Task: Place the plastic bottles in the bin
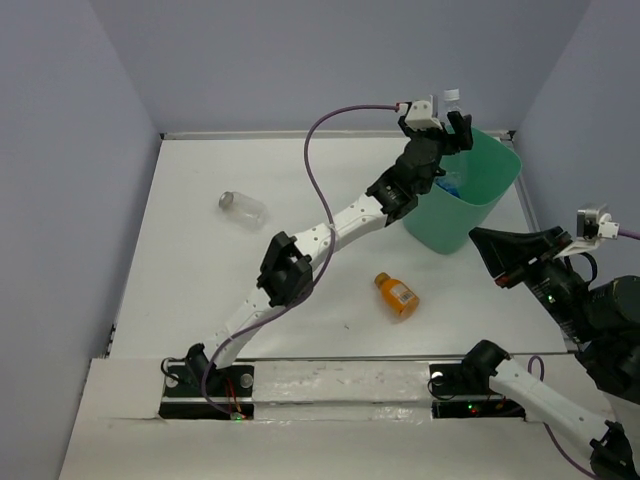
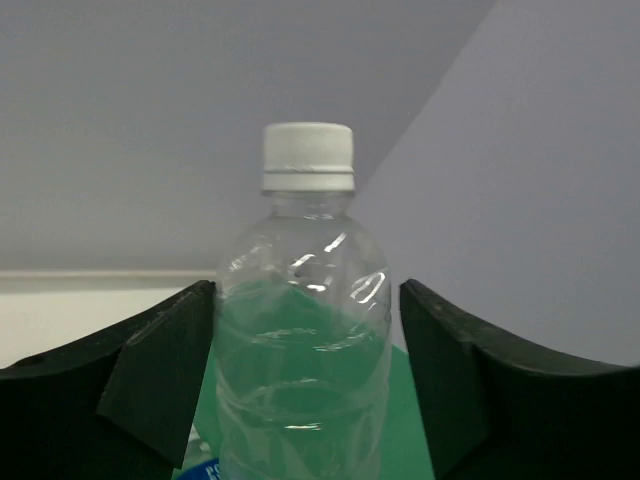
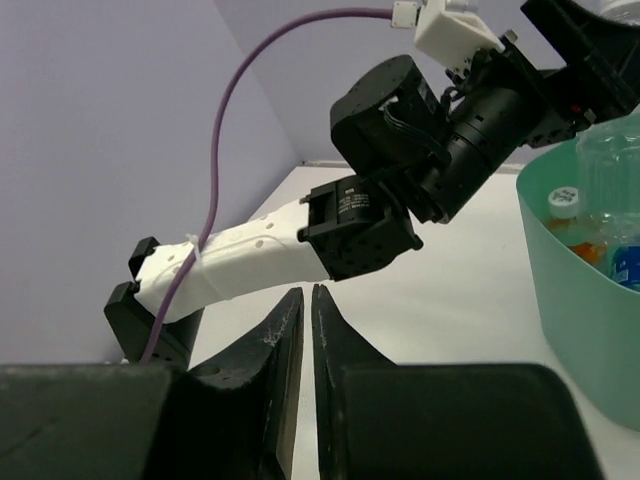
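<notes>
The bottle (image 2: pixel 300 350) is clear glossy plastic, its cap (image 2: pixel 308 155) matt white — the bin (image 1: pixel 455 222) smooth plastic.

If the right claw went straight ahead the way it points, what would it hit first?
Probably the left arm, its white forearm crossing ahead of the right gripper; depth is unclear.

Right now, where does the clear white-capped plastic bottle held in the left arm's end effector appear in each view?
Top external: upper right, the clear white-capped plastic bottle pokes up at the bin's far rim.
Left wrist: centre frame, upright.
Right wrist: far right edge, partly cropped.
Shared landmark: the mint-green plastic bin.
</notes>
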`<state>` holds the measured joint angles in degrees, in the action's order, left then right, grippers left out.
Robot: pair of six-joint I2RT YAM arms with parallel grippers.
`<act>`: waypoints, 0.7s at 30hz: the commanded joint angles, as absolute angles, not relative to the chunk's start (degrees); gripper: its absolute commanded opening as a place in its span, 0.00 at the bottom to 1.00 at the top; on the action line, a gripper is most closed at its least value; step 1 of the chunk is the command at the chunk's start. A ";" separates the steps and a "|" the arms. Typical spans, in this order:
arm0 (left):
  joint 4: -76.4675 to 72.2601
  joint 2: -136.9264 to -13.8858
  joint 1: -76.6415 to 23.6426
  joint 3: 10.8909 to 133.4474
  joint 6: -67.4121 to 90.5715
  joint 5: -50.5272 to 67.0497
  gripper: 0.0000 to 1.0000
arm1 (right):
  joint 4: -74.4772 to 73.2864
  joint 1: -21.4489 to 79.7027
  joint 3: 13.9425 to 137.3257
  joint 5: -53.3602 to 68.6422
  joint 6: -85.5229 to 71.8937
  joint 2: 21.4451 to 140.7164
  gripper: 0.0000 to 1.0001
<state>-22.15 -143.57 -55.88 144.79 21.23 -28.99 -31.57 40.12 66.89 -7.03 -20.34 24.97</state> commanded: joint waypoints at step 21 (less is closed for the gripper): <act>-9.06 -71.74 -39.85 69.82 34.96 -27.07 0.99 | -40.79 40.69 55.46 -5.55 -17.40 58.07 0.89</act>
<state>-13.72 -78.24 -44.01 83.81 25.67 -26.22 -38.37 40.16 57.39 -5.98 -18.41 53.80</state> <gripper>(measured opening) 0.989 0.876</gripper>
